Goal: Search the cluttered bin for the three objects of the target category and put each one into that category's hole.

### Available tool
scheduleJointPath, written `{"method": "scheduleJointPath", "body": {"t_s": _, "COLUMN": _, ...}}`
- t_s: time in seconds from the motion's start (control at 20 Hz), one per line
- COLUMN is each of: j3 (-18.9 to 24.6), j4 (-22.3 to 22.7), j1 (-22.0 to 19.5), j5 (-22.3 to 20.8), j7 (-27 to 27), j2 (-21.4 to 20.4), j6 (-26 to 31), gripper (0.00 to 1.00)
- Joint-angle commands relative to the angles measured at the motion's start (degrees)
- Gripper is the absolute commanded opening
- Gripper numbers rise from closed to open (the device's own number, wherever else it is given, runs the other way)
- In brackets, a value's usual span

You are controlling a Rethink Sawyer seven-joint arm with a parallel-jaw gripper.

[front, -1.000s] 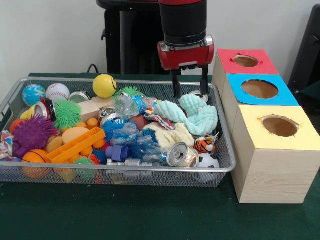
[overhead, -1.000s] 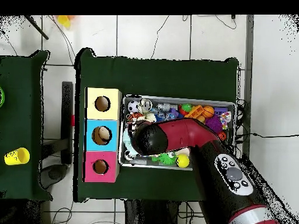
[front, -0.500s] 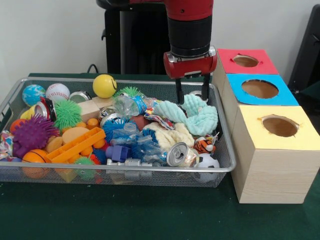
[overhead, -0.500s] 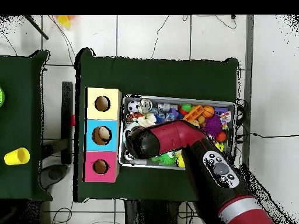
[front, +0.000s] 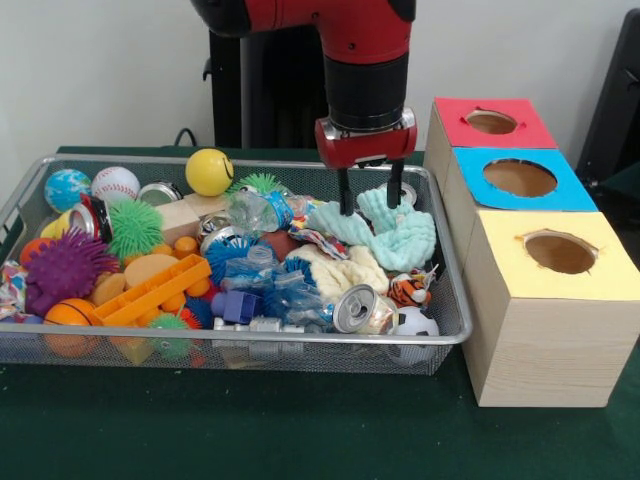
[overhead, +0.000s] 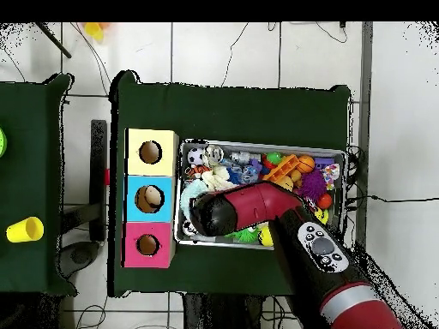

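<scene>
From the front, the claw point(front: 368, 198) hangs over the bin point(front: 448, 330), its prongs spread apart and empty, the tips just above the mint cloth point(front: 398, 232) at the back right. It looks like a pick is being lined up: next it would need to drop onto the cloth, close, and carry it to one of the three boxes point(front: 548, 330) standing right of the bin. Which hole is meant, I cannot tell. The bin sits on a green table point(front: 300, 430), with a pale wall behind.

From above, the arm point(overhead: 257, 206) hides the claw. The table point(overhead: 231, 107) stands on a white tiled floor point(overhead: 223, 51).
</scene>
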Motion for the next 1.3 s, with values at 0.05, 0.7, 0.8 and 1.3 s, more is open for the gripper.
{"method": "scheduleJointPath", "body": {"t_s": 0.05, "j3": -2.85, "j4": -2.40, "j1": -0.46, "j5": -3.05, "j7": 2.11, "j2": 4.11, "j6": -4.10, "gripper": 1.00}}
{"method": "scheduleJointPath", "body": {"t_s": 0.7, "j3": -3.36, "j4": -3.43, "j1": 3.14, "j5": 1.74, "j7": 7.44, "j2": 2.88, "j6": -3.23, "gripper": 1.00}}
{"method": "scheduleJointPath", "body": {"t_s": 0.8, "j3": -3.98, "j4": -5.01, "j1": 4.00, "j5": 2.24, "j7": 8.05, "j2": 3.83, "j6": -3.12, "gripper": 1.00}}
{"method": "scheduleJointPath", "body": {"t_s": 1.3, "j3": -4.71, "j4": -12.63, "j1": 6.55, "j5": 7.25, "j7": 6.77, "j2": 4.56, "j6": 1.38, "gripper": 1.00}}
